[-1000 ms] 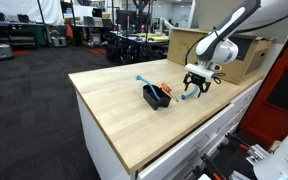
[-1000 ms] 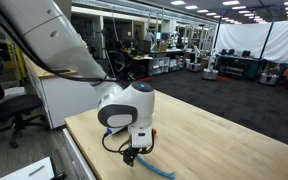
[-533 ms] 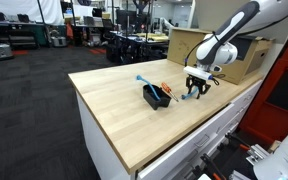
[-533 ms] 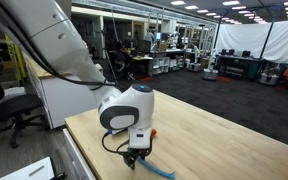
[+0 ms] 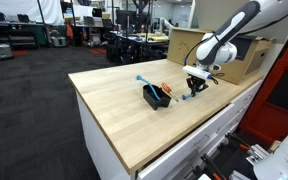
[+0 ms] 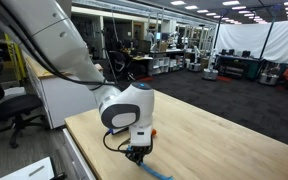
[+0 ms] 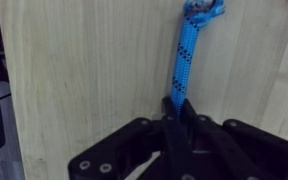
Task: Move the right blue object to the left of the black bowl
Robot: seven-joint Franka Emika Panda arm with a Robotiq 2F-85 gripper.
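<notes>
Gripper (image 5: 194, 89): in the wrist view the fingers (image 7: 196, 122) are drawn together on the near end of the strip (image 7: 184, 55), grasping it. The rest of the strip runs straight out from them across the wood to a curled, knotted tip.

Strip location: in an exterior view it lies (image 5: 188, 95) beside the bowl (image 5: 154, 98), on the side facing the cardboard box (image 5: 249, 55), apart from the bowl's wall. From there it cannot be told whether it rests on the surface (image 5: 109, 100) or is lifted. In an exterior view the gripper (image 6: 136, 155) stands low over the wood, with the strip (image 6: 156, 171) trailing out beneath it.

Other items: a thin blue stick (image 5: 141, 78) leans out of the bowl over its rim, and an orange item (image 5: 166, 90) sits at the bowl's rim.

Markings: any lettering on the box is too small to read.

Edges and room: the bowl stands near mid-surface. The gripper works between the bowl and the front edge above the white drawers, near that edge. On the bowl's opposite side, away from the box, bare wood runs wide to the far edge
</notes>
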